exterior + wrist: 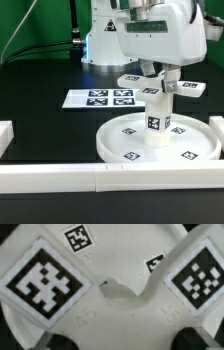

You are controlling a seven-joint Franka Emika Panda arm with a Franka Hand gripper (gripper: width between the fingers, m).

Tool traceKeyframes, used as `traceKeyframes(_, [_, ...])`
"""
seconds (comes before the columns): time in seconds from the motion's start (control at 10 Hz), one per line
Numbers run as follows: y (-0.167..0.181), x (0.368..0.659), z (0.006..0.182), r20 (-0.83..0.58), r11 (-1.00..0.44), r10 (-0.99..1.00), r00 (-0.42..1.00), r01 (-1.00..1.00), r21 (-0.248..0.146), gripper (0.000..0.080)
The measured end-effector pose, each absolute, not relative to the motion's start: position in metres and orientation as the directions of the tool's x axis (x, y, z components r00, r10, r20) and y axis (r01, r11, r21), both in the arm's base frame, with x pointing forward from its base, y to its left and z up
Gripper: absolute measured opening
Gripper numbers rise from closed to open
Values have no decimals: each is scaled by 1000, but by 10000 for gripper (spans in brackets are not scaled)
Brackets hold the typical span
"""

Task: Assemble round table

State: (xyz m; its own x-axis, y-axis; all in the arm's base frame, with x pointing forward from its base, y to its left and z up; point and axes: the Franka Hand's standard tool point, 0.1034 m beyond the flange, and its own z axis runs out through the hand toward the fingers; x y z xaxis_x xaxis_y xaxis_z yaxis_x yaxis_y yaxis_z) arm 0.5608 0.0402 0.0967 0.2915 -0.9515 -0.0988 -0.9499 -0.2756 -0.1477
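The large round disc (195,145) lies flat at the exterior view's right, with small tags round its face. The stubby cylinder post (157,122) stands upright on its middle. The cross-shaped piece (160,86) sits level on top of the post. My gripper (158,72) comes straight down on it, its jaws either side of the cross's hub. In the wrist view the cross-shaped piece (110,308) fills the picture with two big tags. The dark fingertips (62,342) flank its body around my gripper (130,343). The disc (80,238) shows behind it.
The marker board (100,98) lies on the black table behind the disc. White border rails run along the front (60,180) and at the exterior view's left edge (5,135). The robot's white base (100,45) stands at the back.
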Motion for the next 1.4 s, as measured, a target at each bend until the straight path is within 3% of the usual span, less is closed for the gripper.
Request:
traceKeyframes(0.1, [41, 561, 97, -99, -282, -949, 298, -948, -148, 602])
traceKeyframes(0.3, [42, 561, 102, -105, -327, -934, 343, -934, -143, 640])
traceKeyframes(0.6, [45, 561, 125, -118, -370, -914, 389, -916, -157, 647])
traceKeyframes(0.8, [46, 560, 121, -115, -394, -904, 412, -906, -155, 649])
traceKeyframes(1.2, [49, 567, 118, -28, -795, -590, 807, -586, -156, 649])
traceKeyframes(1.4, [49, 573, 117, -14, -884, -445, 895, -441, -156, 649])
